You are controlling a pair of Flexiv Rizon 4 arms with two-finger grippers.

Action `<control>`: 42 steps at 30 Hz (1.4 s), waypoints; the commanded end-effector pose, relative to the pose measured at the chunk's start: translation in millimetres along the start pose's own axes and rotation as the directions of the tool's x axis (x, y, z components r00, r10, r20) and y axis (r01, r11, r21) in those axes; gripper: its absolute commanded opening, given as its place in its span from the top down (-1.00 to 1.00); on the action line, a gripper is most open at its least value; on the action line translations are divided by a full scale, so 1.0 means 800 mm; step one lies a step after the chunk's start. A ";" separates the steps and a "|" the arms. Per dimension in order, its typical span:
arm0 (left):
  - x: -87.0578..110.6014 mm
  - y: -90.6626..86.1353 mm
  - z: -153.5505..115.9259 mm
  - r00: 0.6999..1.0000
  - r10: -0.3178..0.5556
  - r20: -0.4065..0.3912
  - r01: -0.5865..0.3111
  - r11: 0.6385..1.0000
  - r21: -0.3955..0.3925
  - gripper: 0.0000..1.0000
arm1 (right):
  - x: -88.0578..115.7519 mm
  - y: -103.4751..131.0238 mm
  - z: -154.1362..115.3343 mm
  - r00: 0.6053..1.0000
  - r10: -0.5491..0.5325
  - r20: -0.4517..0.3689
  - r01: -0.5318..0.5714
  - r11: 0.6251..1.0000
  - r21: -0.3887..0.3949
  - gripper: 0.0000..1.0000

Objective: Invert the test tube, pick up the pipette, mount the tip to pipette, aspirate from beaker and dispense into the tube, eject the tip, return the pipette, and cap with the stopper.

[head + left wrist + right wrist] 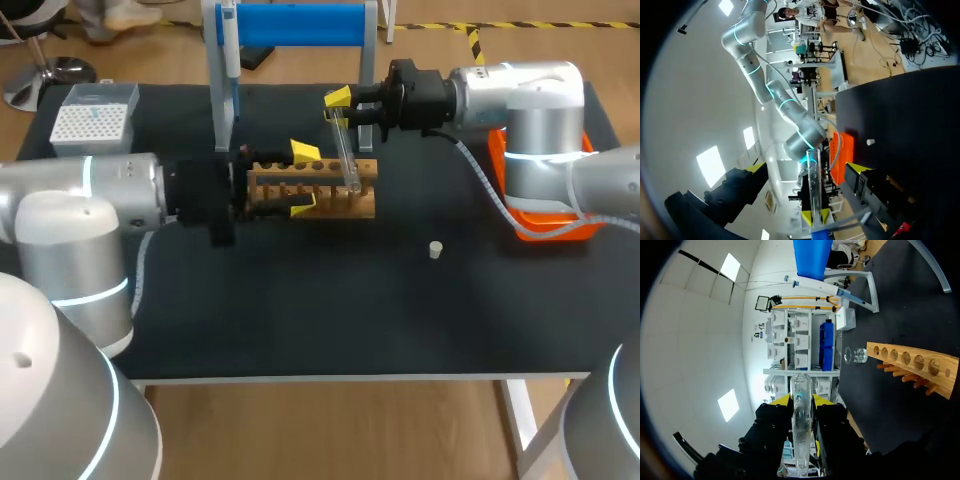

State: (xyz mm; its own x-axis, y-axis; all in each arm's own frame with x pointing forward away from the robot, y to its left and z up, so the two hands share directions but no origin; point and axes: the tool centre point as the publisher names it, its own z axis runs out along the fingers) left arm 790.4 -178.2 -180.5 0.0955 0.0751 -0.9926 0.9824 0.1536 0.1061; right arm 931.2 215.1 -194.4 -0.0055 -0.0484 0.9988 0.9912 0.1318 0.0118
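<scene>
Closest to you, your silver left arm (70, 230) fills the near left corner above the black table (330, 320). Your silver right arm (530, 110) comes in from the far right. At the back stands the pipette stand with a blue crossbar and grey posts (300, 25). A white-and-blue pipette (229, 45) hangs by its left post.

Mid-table sits the long wooden rack with a row of round holes (345, 200). The orange plastic tray (550, 222) lies under your right arm. The grey box of white pipette tips (95, 115) is at the far left.

Your left gripper (303, 180) is high above the rack with its fingers spread wide. Both yellow tips are in the air, clear of the rack; they pinch nothing.

Your right gripper (340, 108) has its fingers closed on the clear glass test tube (347, 155). The tube is held about level, high above the rack's right end.

In the right wrist view a small clear glass beaker (856, 356) stands just off one end of the rack. The small white stopper (435, 249) lies alone on the table, right of the rack.
</scene>
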 end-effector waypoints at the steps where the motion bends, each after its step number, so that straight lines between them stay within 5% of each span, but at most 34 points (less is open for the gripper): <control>1: -0.002 0.003 0.031 1.000 0.006 -0.015 -0.006 1.000 0.005 -1.00 | 0.001 0.000 -0.001 1.000 -0.001 0.003 0.001 1.000 0.000 1.00; 17: -0.002 0.002 0.077 1.000 0.004 -0.018 -0.002 0.998 0.068 -1.00 | 0.001 0.000 -0.001 1.000 -0.001 0.003 0.001 1.000 0.000 1.00; 42: 0.009 0.036 0.080 1.000 -0.016 -0.016 0.018 0.995 0.097 -1.00 | 0.001 0.000 -0.001 1.000 -0.001 0.003 0.001 1.000 0.000 1.00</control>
State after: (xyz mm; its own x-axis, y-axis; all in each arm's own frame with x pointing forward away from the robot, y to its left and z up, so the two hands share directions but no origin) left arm 827.7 -235.8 -190.6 0.0787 0.0769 -0.9939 0.9943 0.0660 0.0838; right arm 931.3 215.1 -194.4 -0.0056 -0.0484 0.9988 0.9912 0.1318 0.0119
